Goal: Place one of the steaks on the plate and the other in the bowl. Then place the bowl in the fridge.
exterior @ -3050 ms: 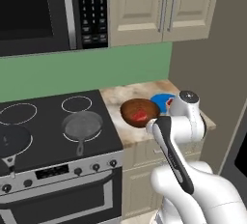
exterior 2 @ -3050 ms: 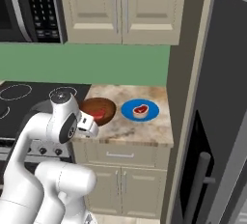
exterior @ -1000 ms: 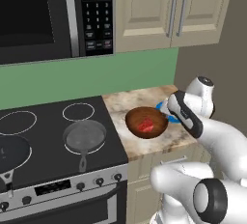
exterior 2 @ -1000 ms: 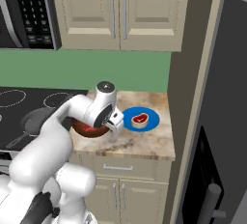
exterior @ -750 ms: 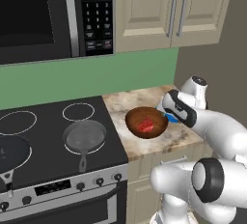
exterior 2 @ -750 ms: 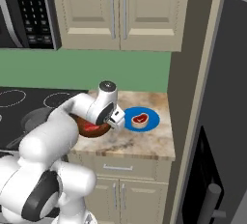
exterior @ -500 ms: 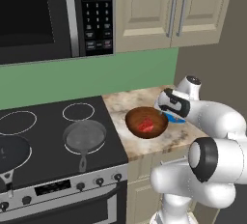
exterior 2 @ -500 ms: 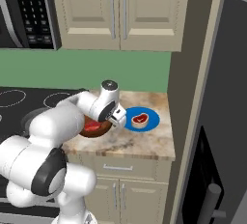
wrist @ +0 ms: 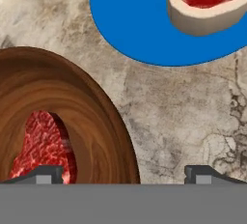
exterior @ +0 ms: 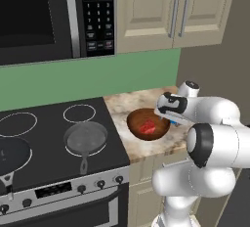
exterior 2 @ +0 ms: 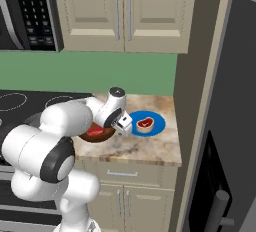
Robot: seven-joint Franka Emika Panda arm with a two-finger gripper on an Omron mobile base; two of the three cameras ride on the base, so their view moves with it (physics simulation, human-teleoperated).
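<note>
Counter [wrist: 193,117] holds the bowl [wrist: 96,117] with red steak [wrist: 41,146] beside the plate [wrist: 140,25]. Jaws hang wide open over the bowl's rim. Bowl looks stiff; grab the rim.

Bare counter [wrist: 178,121] separates bowl [wrist: 96,117] and plate [wrist: 130,20] (narrowly).

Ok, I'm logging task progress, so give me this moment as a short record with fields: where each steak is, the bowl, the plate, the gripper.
red steak: lying inside the bowl
fat-rimmed steak: lying on the plate
bowl: on the marble counter beside the stove, not yet in the fridge
plate: on the counter next to the bowl, apart from it
gripper: open, low over the bowl's rim on the plate side, holding nothing
done so far: both steaks placed
left to do: bowl into the fridge
</note>
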